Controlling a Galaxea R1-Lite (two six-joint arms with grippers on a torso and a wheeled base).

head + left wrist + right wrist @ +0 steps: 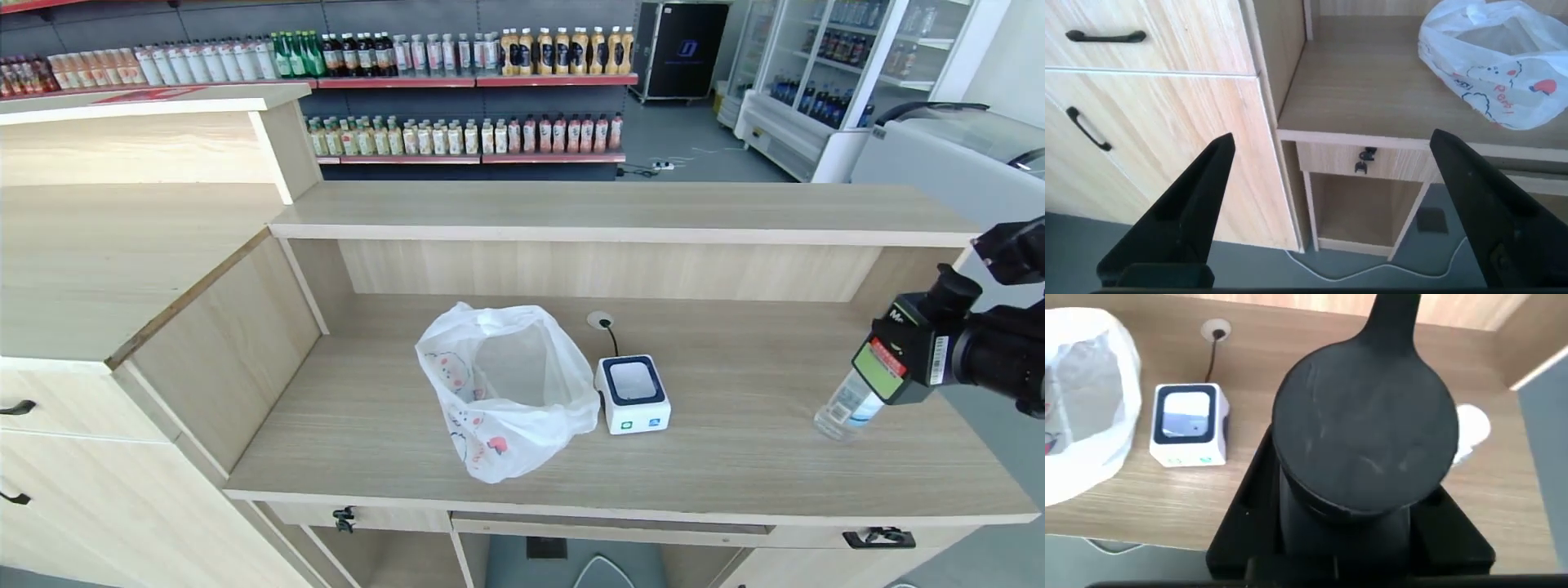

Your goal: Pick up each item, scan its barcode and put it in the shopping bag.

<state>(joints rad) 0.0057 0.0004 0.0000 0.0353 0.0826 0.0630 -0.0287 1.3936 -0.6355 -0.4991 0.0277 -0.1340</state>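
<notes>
One white shopping bag point(506, 392) is set on the counter point(735, 457). It is just to the left of one small white scanner point(633, 392). The bag is stood up with its mouth open. The scanner's dark glass top is turned up. One round cable hole point(600, 320) is seen just behind the scanner, and one black cable is run from it to the scanner's back.

Two bottles are seen, both well to the right of the scanner. One clear bottle point(845, 408) is stood on the counter near the right end. One dark bottle point(898, 351) with a green and red label is held tilted in the air, just above the clear one. It is gripped by the right end effector point(967, 359), whose fingers are closed around it.

The left end effector point(1331, 139) is held well above the counter top, far off on the bag's side of the scanner, by the counter's front. Its two fingers point(1184, 220) are spread wide and nothing is held between them.

Two rows of drink bottles point(457, 135) are lined up on shelves far behind the scanner.
</notes>
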